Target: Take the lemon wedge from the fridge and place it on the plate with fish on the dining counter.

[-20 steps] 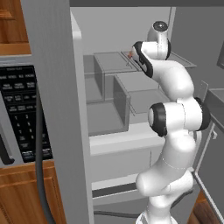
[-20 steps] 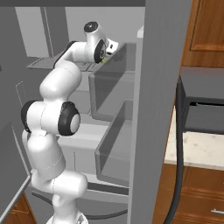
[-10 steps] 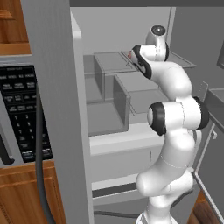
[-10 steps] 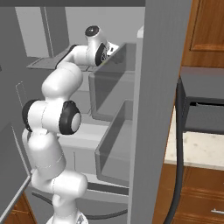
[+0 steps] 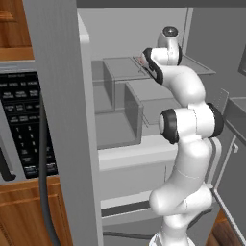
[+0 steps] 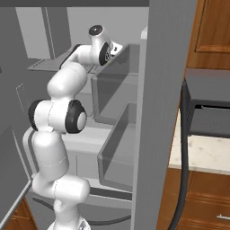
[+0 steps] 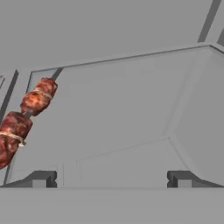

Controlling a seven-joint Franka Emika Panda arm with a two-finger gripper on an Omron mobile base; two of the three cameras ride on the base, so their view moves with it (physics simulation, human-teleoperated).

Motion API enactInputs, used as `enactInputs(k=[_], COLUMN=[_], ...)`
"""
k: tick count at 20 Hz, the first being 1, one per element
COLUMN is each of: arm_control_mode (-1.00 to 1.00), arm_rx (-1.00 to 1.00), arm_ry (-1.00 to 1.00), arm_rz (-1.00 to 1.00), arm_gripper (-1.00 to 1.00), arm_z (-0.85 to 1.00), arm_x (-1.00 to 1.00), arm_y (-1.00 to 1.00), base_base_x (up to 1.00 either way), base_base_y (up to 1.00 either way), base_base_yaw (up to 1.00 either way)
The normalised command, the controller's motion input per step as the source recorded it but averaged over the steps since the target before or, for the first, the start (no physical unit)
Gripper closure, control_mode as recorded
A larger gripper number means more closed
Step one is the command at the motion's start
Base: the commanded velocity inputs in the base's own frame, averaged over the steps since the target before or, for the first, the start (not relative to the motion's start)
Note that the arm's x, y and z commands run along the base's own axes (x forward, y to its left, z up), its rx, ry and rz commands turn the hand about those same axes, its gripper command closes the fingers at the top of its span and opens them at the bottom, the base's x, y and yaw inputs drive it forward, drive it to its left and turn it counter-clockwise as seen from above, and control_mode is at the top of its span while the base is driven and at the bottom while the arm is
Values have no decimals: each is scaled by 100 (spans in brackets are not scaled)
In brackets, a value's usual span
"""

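One fridge (image 5: 62, 96) is counted, with its doors open. Inside it, two clear-fronted drawers (image 5: 132, 113) are seen in the left base view, one behind and above the other, below the level of the tool. One skewer of meat (image 7: 22, 120) is seen in the hand view, to the left of the tool's fingertips (image 7: 41, 178); two reddish-brown chunks are counted in full on it, and a third is cut off by the edge. One microwave keypad (image 5: 21, 122) is counted beside the fridge. One stretch of countertop (image 6: 202, 155) is seen in the right base view.
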Motion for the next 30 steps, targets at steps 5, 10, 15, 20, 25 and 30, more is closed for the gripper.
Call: enactInputs(k=[5, 10, 15, 20, 25, 30], arm_control_mode=[-100, -100, -100, -100, -100, -100], arm_rx=[-1, -3, 0, 0, 0, 0], arm_ry=[-3, -14, 0, 0, 0, 0], arm_rz=[0, 0, 0, -9, -11, -12], arm_gripper=[-100, -100, -100, -100, -100, -100], arm_z=[1, 0, -2, -11, -2, 0], arm_x=[-15, -39, 7, -2, 8, 27], arm_y=[0, 7, 0, 18, 19, 16], base_base_x=[0, 0, 0, 0, 0, 0], base_base_y=[0, 0, 0, 0, 0, 0], base_base_yaw=[0, 0, 0, 0, 0, 0])
